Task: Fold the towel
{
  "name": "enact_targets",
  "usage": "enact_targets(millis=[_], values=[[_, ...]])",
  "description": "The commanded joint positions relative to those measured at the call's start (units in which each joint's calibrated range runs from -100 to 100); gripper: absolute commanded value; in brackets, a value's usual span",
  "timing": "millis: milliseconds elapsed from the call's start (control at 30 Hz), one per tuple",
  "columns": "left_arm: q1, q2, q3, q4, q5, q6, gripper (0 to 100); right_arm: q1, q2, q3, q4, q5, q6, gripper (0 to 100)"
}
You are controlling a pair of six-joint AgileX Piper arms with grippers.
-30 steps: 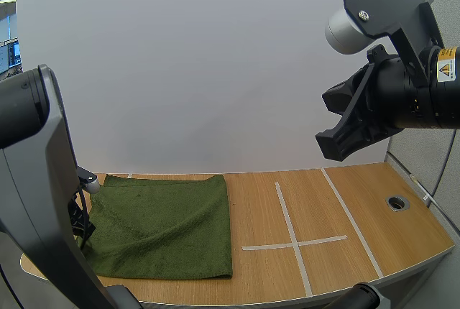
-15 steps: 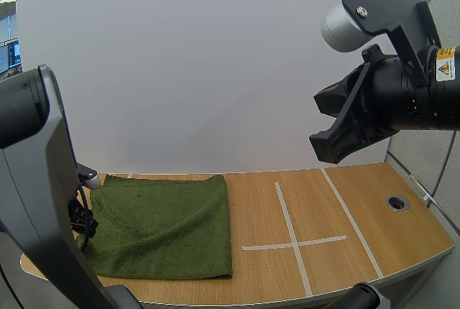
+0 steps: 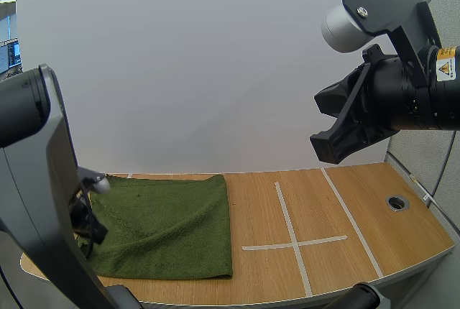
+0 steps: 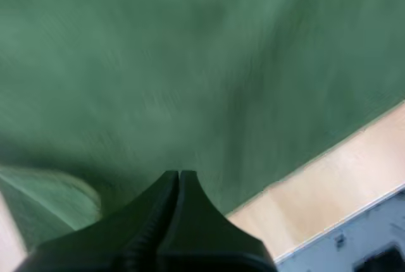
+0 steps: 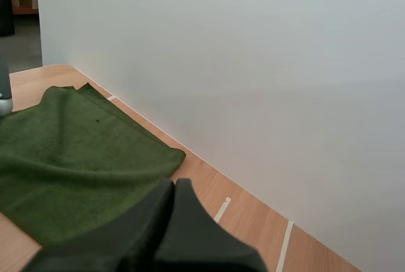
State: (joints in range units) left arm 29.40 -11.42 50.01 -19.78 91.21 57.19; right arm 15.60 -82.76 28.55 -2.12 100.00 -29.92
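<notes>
Towel [image 3: 169, 226], green terry, a softly rumpled rectangle, lies at eight o'clock on the wooden counter [image 3: 374, 215]. Left claw [image 4: 179, 174] closed tip to tip over its pile; right claw [image 5: 174, 183] closed and empty, raised at two o'clock.

So the right gripper [image 5: 174, 185] has its two black fingers pressed together into one dark wedge, pinching nothing. Just past the tips lies the green towel [image 5: 69, 158], a bit rumpled (a lower layer peeks out along its far edge), flat on the wooden table [image 5: 253, 224] near the white wall [image 5: 253, 63]. White tape strips [image 5: 222, 209] sit beside it.
</notes>
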Motion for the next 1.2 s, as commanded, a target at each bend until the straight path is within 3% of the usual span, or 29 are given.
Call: enact_targets(millis=[0, 433, 567, 767, 867, 1000, 1167], values=[[0.08, 1.47, 8.03, 5.82, -16.44, 0.35, 0, -0.20, -0.45, 0.24, 0.20, 0.00, -0.25, 0], [0.08, 1.47, 8.03, 8.16, -31.07, -3.93, 0, -0.20, -0.45, 0.24, 0.20, 0.00, -0.25, 0], [1.12, 1.47, 8.03, 8.07, -40.50, -4.33, 0, -0.20, -0.45, 0.24, 0.20, 0.00, -0.25, 0], [4.48, 1.47, 8.03, 8.17, -54.93, -4.12, 0, -0.20, -0.45, 0.24, 0.20, 0.00, -0.25, 0], [5.29, 1.47, 8.03, 7.27, -54.62, -3.69, 0, -0.20, -0.45, 0.24, 0.20, 0.00, -0.25, 0], [5.29, 1.34, 7.35, 1.67, -51.44, -0.82, 0, -0.20, -0.45, 0.24, 1.27, 0.00, -0.25, 0], [5.29, 0.24, -0.82, -9.78, -33.52, 1.81, 0, -0.20, 0.83, 2.83, 5.25, 0.00, -1.57, 0]])
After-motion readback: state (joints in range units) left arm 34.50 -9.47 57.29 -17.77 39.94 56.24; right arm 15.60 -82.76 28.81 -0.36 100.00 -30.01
